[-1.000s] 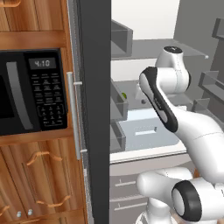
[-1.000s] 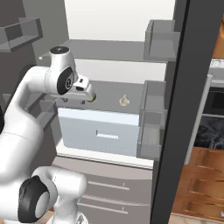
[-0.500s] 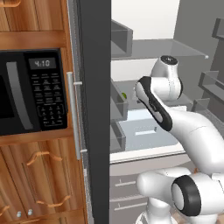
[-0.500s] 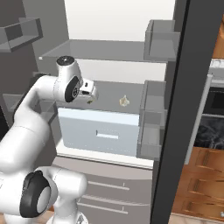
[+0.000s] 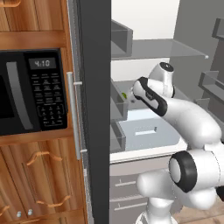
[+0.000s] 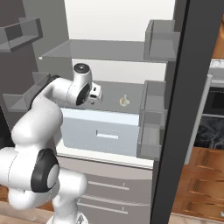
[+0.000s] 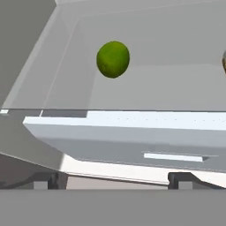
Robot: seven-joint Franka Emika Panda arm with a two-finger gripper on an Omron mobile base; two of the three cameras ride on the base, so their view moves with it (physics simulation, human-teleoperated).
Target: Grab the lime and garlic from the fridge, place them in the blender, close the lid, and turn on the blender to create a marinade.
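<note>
Fridge (image 6: pixel 113 22) standing open, white interior, grey shelves and door bins (image 6: pixel 151 140) showing. Pale drawer (image 6: pixel 103 133) sitting shut under glass shelf (image 7: pixel 145 95). Arm reaching in at that shelf level. Gripper (image 7: pixel 112 182) hovering in front of drawer edge, jaws spread wide, nothing between them. Garlic (image 6: pixel 124 102) sitting on shelf, right of hand in right base view. Lime (image 7: pixel 113 59) resting on same shelf toward back, ahead of fingertips (image 7: pixel 44 181), well apart, not touching.
</note>
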